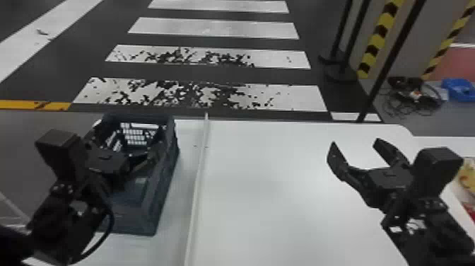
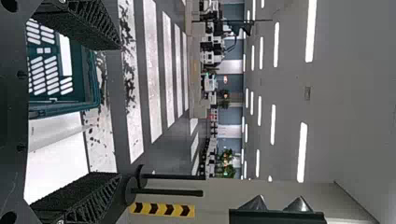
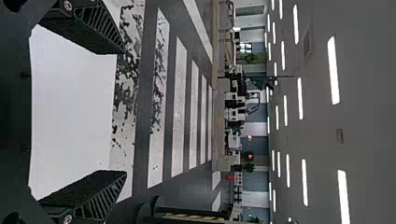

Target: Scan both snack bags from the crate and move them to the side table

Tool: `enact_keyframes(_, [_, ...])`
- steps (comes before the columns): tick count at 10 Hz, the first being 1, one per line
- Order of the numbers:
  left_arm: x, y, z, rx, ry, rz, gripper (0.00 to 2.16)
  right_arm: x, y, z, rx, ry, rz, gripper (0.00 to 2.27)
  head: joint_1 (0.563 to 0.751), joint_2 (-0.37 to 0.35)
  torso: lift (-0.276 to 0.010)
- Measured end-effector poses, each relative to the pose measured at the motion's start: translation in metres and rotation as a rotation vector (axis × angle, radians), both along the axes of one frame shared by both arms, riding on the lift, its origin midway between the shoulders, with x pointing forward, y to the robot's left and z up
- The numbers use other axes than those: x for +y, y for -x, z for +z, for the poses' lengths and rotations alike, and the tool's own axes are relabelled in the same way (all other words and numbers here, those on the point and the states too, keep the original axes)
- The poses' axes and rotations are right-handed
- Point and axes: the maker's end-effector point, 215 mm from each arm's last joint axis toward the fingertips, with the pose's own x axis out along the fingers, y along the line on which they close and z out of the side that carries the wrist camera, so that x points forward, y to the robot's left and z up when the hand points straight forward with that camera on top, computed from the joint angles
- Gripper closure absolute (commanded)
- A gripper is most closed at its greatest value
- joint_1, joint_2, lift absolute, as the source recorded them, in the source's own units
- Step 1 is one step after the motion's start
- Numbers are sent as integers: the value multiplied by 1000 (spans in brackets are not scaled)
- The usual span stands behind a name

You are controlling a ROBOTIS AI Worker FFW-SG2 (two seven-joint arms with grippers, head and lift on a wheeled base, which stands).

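The dark blue-grey crate (image 1: pixel 164 180) stands on the left of the white table. Above its opening is my left gripper (image 1: pixel 124 143), fingers apart with nothing between them; the arm hides part of the crate's inside. In the left wrist view the left gripper (image 2: pixel 119 111) is open, with the slotted crate (image 2: pixel 88 103) beyond it. My right gripper (image 1: pixel 356 143) is over the table's right part, open and holding nothing; the right wrist view shows the right gripper (image 3: pixel 124 112) the same way. At the head view's right edge lie yellow packaging (image 1: pixel 468 175) and something red (image 1: pixel 470 209).
A raised pale strip (image 1: pixel 198 177) runs front to back across the table (image 1: pixel 268 198), right of the crate. Another white surface (image 1: pixel 449 143) adjoins at the right. Beyond the table are black posts (image 1: pixel 374 85), cables (image 1: pixel 413 99) and a blue object (image 1: pixel 458 89) on the floor.
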Motion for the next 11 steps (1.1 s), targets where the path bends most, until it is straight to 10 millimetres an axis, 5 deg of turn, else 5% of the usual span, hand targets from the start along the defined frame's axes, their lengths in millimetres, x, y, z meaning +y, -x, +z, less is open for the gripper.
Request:
enact_keyframes(4, [17,52,-5,10,16,49,19,11,61,5,-38,78,-33,76,695,-1,-95])
enact_keyframes(11, [22,101,-50,75,99,120,19,42,113,-5,-104,57,-58,80,695,51,-95])
